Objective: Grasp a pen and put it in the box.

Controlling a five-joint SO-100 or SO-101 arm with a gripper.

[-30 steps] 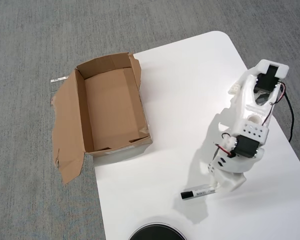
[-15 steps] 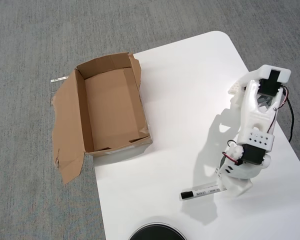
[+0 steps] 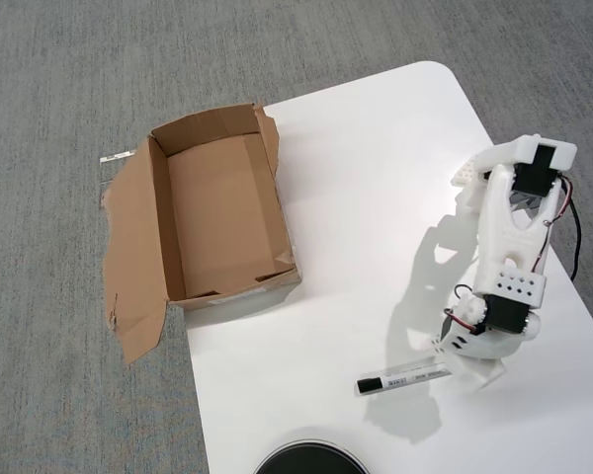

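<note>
1. The cardboard box (image 3: pixel 222 222) sits open, well to the gripper's upper left, overhanging the white tabletop (image 3: pixel 376 178) edge.
2. The pen (image 3: pixel 400 378) lies flat, black cap pointing away from the gripper.
3. The gripper (image 3: pixel 466 367) is at the pen's right end; its opening cannot be made out.

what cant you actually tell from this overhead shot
- Gripper: the arm's own body covers its jaws, so open or shut is unclear.
- Pen: its right end runs under the gripper; contact unclear. Barrel text too small to read.
- Round black object: cut off by the bottom edge.
- Box: nothing seen inside.
</note>
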